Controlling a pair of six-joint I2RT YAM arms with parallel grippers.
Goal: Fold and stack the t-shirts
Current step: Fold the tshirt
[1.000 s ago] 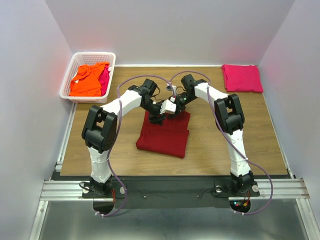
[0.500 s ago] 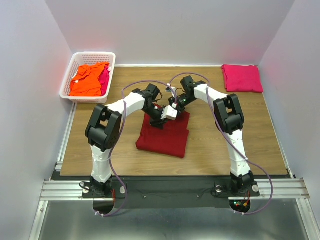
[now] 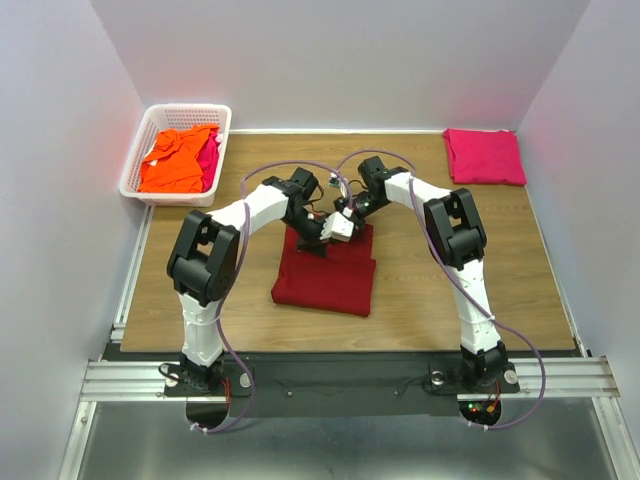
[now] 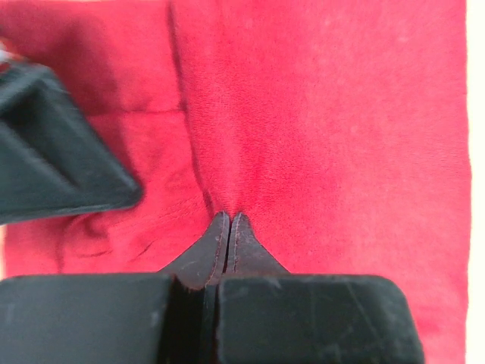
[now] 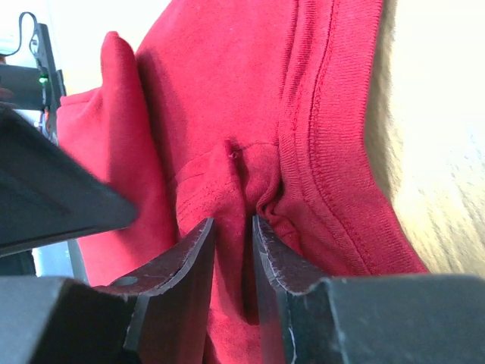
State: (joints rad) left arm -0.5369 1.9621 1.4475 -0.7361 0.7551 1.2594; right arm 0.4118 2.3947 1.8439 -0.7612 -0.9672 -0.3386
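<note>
A dark red t-shirt (image 3: 325,275) lies partly folded mid-table. Both grippers meet at its far edge. My left gripper (image 3: 322,238) is shut, and the red cloth (image 4: 318,114) puckers into a pleat right at its tips (image 4: 229,218). Just right of it, my right gripper (image 3: 345,222) is closed on a bunched fold of the same shirt near its ribbed collar (image 5: 333,152), with cloth filling the narrow gap between its fingers (image 5: 233,227). A folded magenta-pink t-shirt (image 3: 484,156) lies at the back right. An orange t-shirt (image 3: 175,160) and a pink one (image 3: 210,155) sit crumpled in the basket.
The white lattice basket (image 3: 190,108) stands at the back left corner. White walls close off the left, back and right of the wooden table (image 3: 450,280). The two arms arch close together over the shirt's far edge.
My left gripper has closed from open onto the shirt's far edge and shifted slightly toward the near side. The right gripper has barely moved, still holding its fold.
</note>
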